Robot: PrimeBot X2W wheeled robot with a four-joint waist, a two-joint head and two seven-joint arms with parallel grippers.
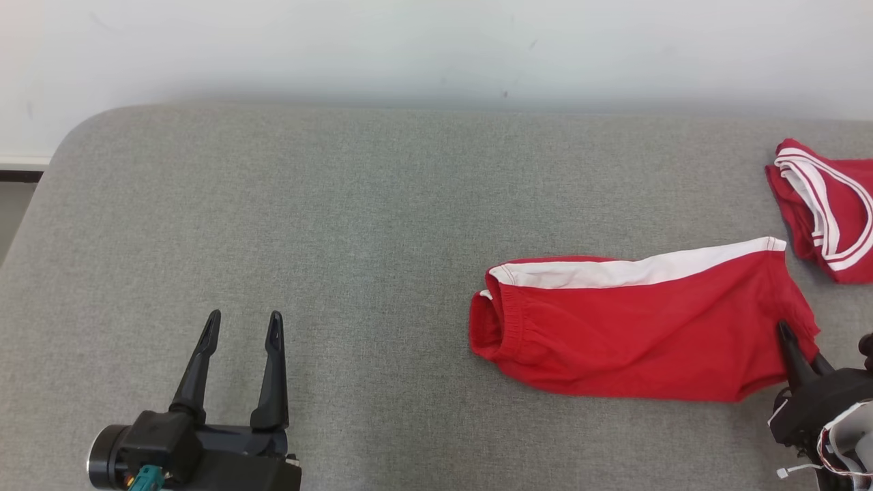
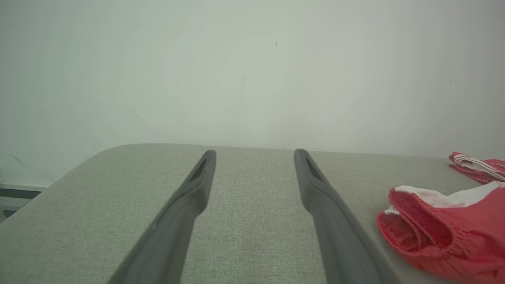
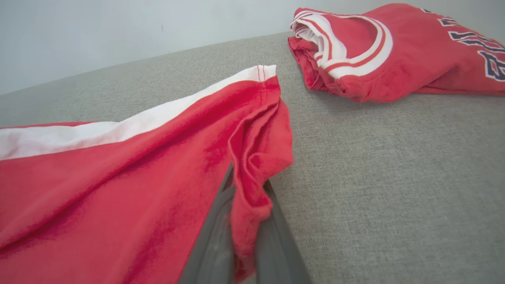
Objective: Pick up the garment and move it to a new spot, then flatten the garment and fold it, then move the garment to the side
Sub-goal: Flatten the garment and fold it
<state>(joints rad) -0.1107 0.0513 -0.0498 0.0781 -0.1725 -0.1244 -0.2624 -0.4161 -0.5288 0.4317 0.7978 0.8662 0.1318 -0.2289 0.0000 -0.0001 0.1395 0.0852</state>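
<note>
Red shorts (image 1: pixel 641 320) lay folded on the right side of the table (image 1: pixel 341 204), near a red jersey (image 1: pixel 829 208). The right claw (image 1: pixel 791 341) was clamped on their leg hem. The left claw (image 1: pixel 244 317) stood apart, empty. Being light and limp, the cloth would likely sag, and the elastic waistband looked a good second hold.

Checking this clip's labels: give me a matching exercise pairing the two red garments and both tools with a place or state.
1. red fabric shorts with a white side stripe
2. red jersey with a white-striped collar
3. left tool
4. right tool

A. shut on a corner of the shorts
B. open, holding nothing
C. far right, cut off by the head view's edge
D. laid out lengthwise, waistband toward the robot's left

Pairs: 1-D, 2-C, 3-B, 4-A
</note>
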